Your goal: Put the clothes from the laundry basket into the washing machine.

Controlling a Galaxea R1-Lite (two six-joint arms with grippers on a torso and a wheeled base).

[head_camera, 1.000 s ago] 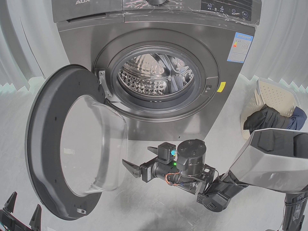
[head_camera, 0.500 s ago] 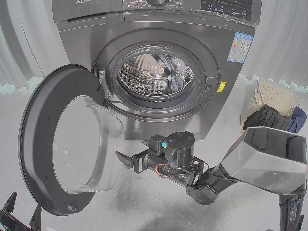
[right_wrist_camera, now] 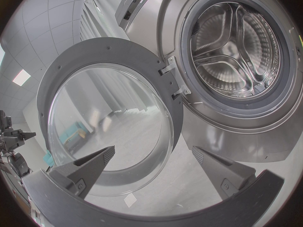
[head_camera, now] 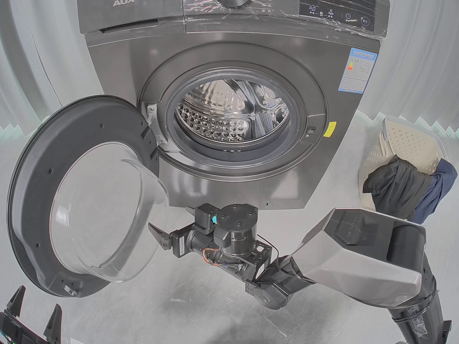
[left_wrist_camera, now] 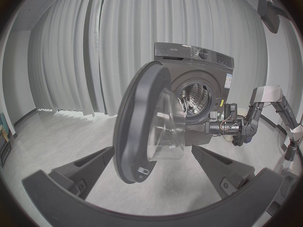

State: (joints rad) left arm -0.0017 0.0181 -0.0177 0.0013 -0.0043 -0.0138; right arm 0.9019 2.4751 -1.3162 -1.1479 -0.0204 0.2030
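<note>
Our right gripper [head_camera: 169, 219] has pushed the door [head_camera: 71, 115] wider, jaws spread and empty; our left gripper [head_camera: 38, 300], also spread, is cut off.

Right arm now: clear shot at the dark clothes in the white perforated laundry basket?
Probably yes. The right gripper is open and empty, low before the grey washing machine, pointing at its round glass door, away from the dark clothes. Bare floor lies between; it must swing round.

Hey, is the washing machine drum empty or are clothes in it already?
Empty. The drum shows only bare metal past the open door; the clothes hang over the rim of the laundry basket.
</note>
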